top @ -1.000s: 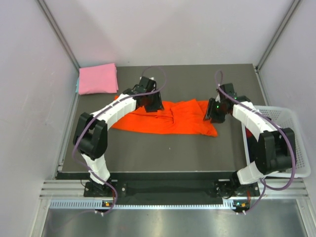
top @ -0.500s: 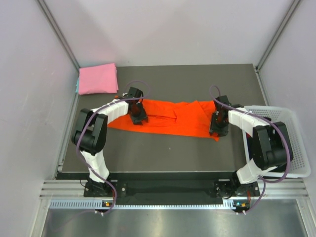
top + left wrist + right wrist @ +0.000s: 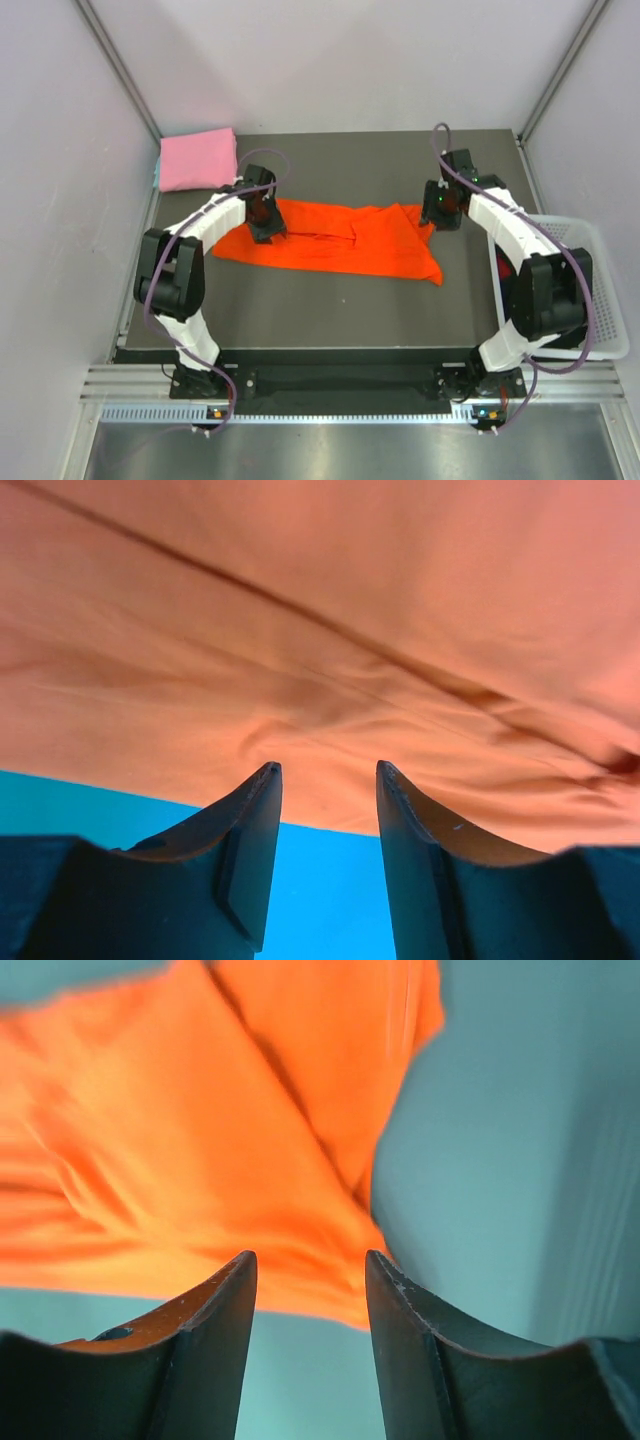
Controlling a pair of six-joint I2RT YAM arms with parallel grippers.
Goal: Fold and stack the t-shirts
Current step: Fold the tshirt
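The orange-red t-shirt (image 3: 345, 243) lies folded into a long band across the middle of the dark table. It fills the left wrist view (image 3: 330, 630) and shows in the right wrist view (image 3: 200, 1150). My left gripper (image 3: 264, 222) hangs over its far left edge, open and empty (image 3: 328, 775). My right gripper (image 3: 440, 210) hangs over its far right corner, open and empty (image 3: 308, 1260). The pink t-shirt (image 3: 198, 160) lies folded at the table's back left corner.
A white lattice basket (image 3: 600, 290) stands off the table's right edge, beside the right arm. Grey walls close in the back and both sides. The table's front edge (image 3: 320, 348) runs just beyond the arm bases.
The left gripper has moved left and lower over the orange-red shirt, and the right one has moved only a little. The shirt now lies flatter and longer than a second ago.
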